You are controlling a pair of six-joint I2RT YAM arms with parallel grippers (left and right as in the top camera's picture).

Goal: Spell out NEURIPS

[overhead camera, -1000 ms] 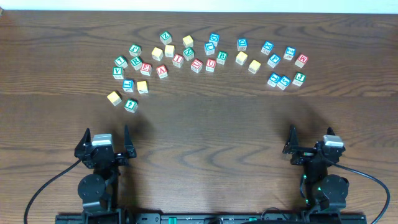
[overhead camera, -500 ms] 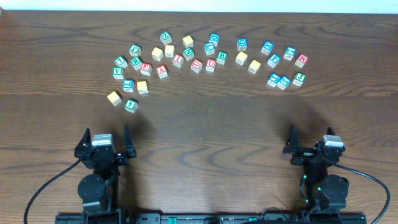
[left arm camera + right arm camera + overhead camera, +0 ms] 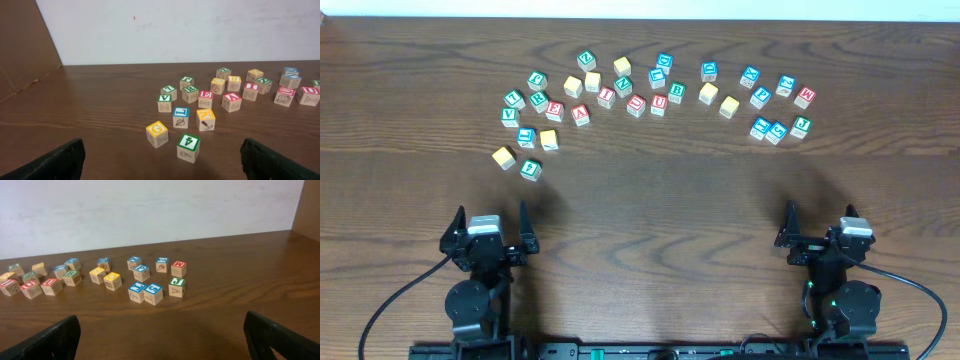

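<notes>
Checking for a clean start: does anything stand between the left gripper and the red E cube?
Yes: a yellow-topped cube sits just before the red E cube, a green-topped cube nearer the left gripper. Nothing covers it from above.

Nothing has changed since a second ago; the cubes (image 3: 658, 102) have not moved

Overhead straight down, wrists low, sharing cubes (image 3: 658, 103)

Cubes (image 3: 592, 82) were scattered in an arc across the far half of the table (image 3: 640, 220). The E cube (image 3: 554, 110) was placed towards the left, the U cube (image 3: 658, 104) near the middle, and the P cube (image 3: 760, 97) towards the right. The J cube (image 3: 801, 127) was set nearer and to the right of it.
</notes>
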